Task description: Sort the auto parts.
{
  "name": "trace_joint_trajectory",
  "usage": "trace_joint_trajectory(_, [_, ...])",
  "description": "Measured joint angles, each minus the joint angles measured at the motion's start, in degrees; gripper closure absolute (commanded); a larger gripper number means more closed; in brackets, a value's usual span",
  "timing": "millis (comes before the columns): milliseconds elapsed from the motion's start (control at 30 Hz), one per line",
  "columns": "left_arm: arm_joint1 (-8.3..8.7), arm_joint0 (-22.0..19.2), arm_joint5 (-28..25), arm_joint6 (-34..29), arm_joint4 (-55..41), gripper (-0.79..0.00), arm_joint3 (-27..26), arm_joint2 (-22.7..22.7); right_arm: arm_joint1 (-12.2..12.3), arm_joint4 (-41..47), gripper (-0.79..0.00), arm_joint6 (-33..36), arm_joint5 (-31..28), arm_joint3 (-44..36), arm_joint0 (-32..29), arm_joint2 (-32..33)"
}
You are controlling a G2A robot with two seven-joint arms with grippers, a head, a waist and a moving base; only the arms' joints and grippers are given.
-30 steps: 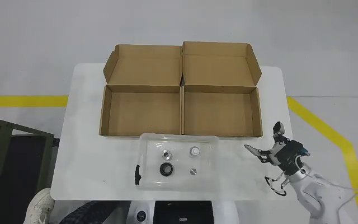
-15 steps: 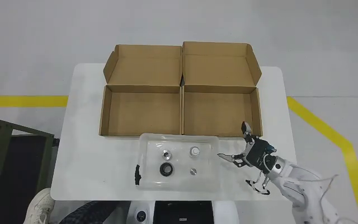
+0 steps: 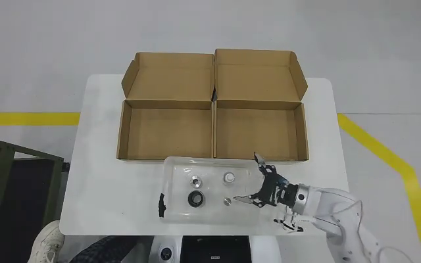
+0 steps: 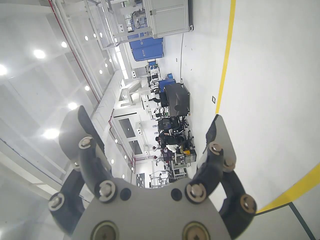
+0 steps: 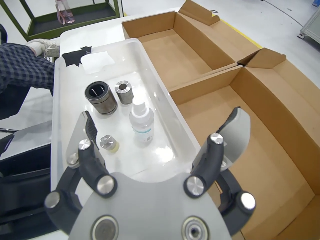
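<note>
**Right gripper wide open over the parts tray, nothing picked yet**

So the right gripper (image 3: 248, 177) (image 5: 162, 113) hangs over the right end of the clear tray (image 3: 168, 162) (image 5: 147, 58). Its jaws are spread wide and there's nothing between them. One finger sits above the tray right by the small metal stud (image 3: 227, 201) (image 5: 108, 143), and the other is out over the right cardboard box (image 3: 260, 131) (image 5: 225, 126).

All four parts are in the tray:
- the dark bearing sleeve (image 3: 195, 198) (image 5: 100, 98)
- the grey bushing (image 3: 195, 179) (image 5: 124, 92) just beside it
- the white bottle (image 3: 229, 177) (image 5: 141, 121), standing upright
- that stud

The left cardboard box (image 3: 164, 131) (image 5: 175, 48) touches the right one, both just behind the tray on the white table (image 3: 99, 131). A black tape scrap (image 3: 160, 205) (image 5: 72, 57) sits on the tray's left rim.

The left gripper (image 4: 149, 114) is spread apart too, holding nothing and pointed off into the hall.
</note>
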Motion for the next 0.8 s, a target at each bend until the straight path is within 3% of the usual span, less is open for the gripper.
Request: trace_joint_trajectory(800, [0.0,0.0,0.0,0.0,0.0,-0.785,0.0,0.0,0.4,-4.6,-0.785,5.4,1.6,1.8,4.1,-9.5])
